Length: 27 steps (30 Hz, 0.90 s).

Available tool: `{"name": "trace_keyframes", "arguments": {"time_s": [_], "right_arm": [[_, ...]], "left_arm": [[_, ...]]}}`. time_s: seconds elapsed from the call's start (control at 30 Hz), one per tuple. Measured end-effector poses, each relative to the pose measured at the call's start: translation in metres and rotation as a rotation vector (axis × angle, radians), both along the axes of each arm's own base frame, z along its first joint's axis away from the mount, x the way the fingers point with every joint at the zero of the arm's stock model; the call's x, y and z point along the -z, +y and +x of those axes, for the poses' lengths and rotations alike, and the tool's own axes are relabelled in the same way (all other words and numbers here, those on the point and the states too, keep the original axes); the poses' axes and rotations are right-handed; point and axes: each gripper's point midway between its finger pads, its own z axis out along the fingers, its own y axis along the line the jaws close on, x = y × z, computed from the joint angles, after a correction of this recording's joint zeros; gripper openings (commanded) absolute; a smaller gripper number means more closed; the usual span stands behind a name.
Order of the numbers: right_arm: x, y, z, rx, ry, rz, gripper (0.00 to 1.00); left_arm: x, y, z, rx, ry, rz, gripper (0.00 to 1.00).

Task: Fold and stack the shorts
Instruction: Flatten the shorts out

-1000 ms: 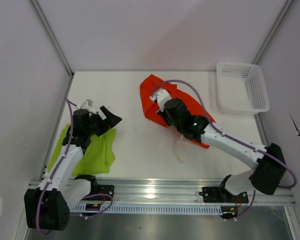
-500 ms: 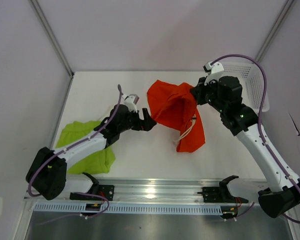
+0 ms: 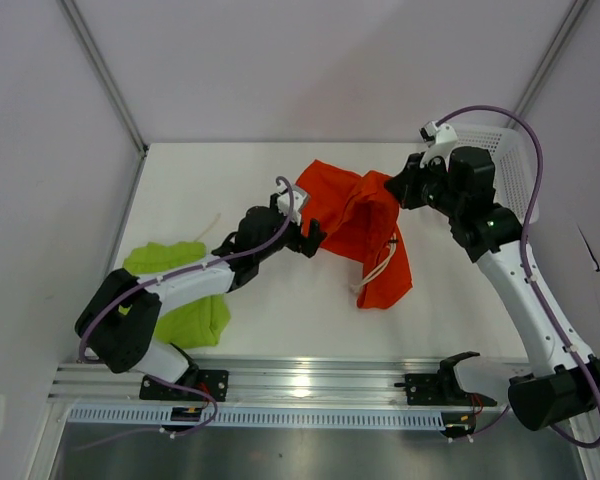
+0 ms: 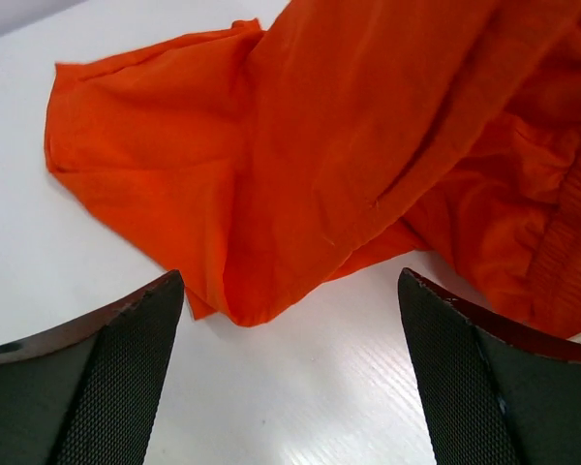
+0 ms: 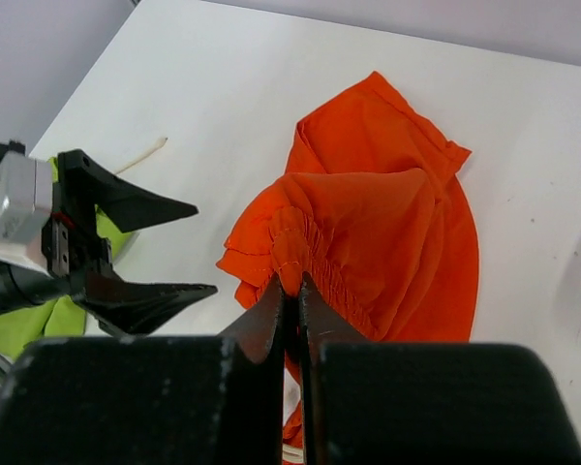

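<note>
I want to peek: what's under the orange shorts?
Only white table shows around the orange shorts, and a pale drawstring pokes out from them. Whatever lies beneath the fabric is covered.

We see our left pincer [image 4: 290,279] spread wide | orange-red shorts [image 4: 368,145] bunched just ahead | white worktop [image 4: 300,397] beneath them
</note>
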Motion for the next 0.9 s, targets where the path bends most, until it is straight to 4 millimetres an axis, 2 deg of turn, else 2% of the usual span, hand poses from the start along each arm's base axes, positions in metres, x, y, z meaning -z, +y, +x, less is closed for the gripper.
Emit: {"name": "trace_keyframes", "arguments": {"time_s": [0.2,0.3,0.43,0.6,0.63,0.7,0.73,0.87,0.9], "right_arm": [[0.007,-0.002,0.005,-0.011,0.043,0.031,0.0],[0.008,-0.002,0.005,-0.021,0.055,0.045,0.0],[0.007,-0.002,0.005,-0.029,0.063,0.063,0.0],[0.002,-0.001,0.006,-0.04,0.064,0.08,0.0],[0.002,-0.001,0.006,-0.043,0.065,0.085,0.0],[-0.002,0.0,0.005,-0.048,0.065,0.096,0.0],[-0.004,0.0,0.005,-0.05,0.065,0.102,0.0],[-0.022,-0.012,0.006,-0.025,0.054,0.139,0.0],[-0.026,-0.017,0.008,-0.009,0.049,0.148,0.0]], "left_arm": [[0.014,-0.017,-0.017,0.157,-0.135,0.073,0.91],[0.018,-0.029,-0.02,0.234,-0.171,0.085,0.89],[0.028,-0.047,-0.015,0.308,-0.172,0.102,0.86],[0.042,-0.067,0.004,0.342,-0.153,0.124,0.75],[0.046,-0.071,0.008,0.344,-0.147,0.129,0.64],[0.055,-0.079,0.016,0.353,-0.13,0.145,0.47],[0.059,-0.082,0.019,0.358,-0.12,0.154,0.28],[0.063,-0.089,0.031,0.359,-0.113,0.185,0.03],[0.061,-0.089,0.034,0.354,-0.116,0.188,0.01]]}}
